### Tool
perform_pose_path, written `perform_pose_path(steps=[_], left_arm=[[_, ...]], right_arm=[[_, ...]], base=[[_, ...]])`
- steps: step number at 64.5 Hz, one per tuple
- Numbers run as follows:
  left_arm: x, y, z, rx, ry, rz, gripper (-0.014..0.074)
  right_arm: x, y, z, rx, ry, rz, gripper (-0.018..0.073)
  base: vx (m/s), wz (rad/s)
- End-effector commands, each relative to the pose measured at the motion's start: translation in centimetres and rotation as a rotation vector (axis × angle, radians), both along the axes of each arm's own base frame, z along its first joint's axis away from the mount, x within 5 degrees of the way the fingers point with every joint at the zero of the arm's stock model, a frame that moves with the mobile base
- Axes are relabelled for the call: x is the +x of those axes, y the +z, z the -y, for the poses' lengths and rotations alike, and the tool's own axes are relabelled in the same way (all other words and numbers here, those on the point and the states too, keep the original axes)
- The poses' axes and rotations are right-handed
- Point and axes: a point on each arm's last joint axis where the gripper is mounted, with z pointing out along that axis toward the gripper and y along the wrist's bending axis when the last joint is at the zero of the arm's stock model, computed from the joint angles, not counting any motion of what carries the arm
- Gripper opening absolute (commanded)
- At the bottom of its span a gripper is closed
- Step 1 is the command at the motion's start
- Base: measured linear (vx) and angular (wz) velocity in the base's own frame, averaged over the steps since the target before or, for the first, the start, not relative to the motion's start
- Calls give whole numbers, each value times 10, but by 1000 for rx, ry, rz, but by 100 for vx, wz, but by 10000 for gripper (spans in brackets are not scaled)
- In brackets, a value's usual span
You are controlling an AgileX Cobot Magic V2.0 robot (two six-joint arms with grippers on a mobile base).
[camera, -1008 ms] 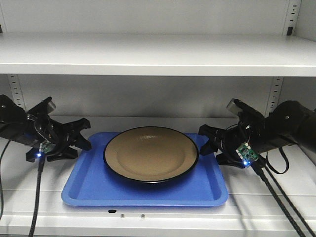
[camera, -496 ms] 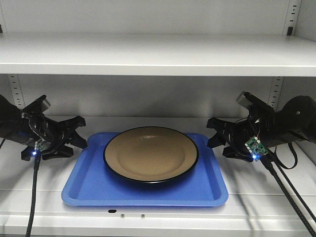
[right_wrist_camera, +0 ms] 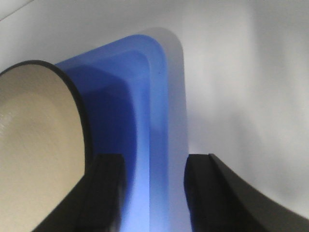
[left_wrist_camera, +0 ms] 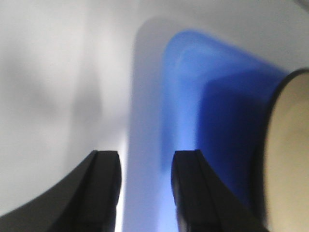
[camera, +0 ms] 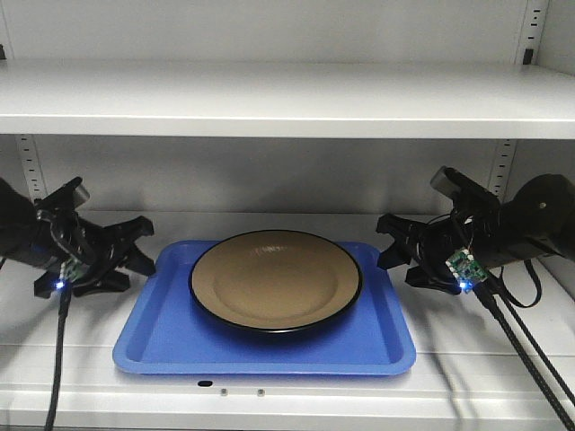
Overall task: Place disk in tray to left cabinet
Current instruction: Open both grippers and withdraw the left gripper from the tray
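Your front view is sharp and evenly lit, dimmer under the upper shelf [camera: 287, 99], with soft sheen on the disk [camera: 275, 280]. The left wrist view is blurred close up, the tray [left_wrist_camera: 203, 96] smeared and casting a soft shadow.

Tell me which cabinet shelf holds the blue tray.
The lower shelf holds the tray, with the disk on it. The upper shelf, overhead, shows nothing on it from this view.

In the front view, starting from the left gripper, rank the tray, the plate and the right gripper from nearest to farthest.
From the left gripper:
1. Tray, its left rim just beside the gripper.
2. Plate, centred on the tray.
3. Right gripper, beyond the tray's far side.
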Motion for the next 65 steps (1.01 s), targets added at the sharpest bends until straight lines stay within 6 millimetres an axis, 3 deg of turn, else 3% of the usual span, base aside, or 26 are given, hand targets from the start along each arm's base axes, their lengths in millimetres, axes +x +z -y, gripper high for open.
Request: perform_pose_path(steps=[1,8,19,35,48,57,65], left_arm=[[-23,40,-3,-24,59,157,397],[-54,37,-11,-8,144,222,397],[-123,35,-24,26,236,327,375],[-223,17,-41,127,305,522,200],[-293,-18,-50,403,191,672,-10],[-330,-46,-55,470,193,743,-7],[-351,-74,-56,481,198,782,-6]], right_arm=[[-6,40,2,32,-27,138,375],[-6,40,2,32,-27,138,375],[-6,40,2,32,-27,138,375],[-6,40,2,32,-27,138,375],[-6,39,2,32,-27,138,375],[-6,39,2,32,-27,138,375],[-6,39,2,32,-27,138,375]], base=[[0,0],[0,0],[0,0],[0,0],[0,0],[0,0],[0,0]])
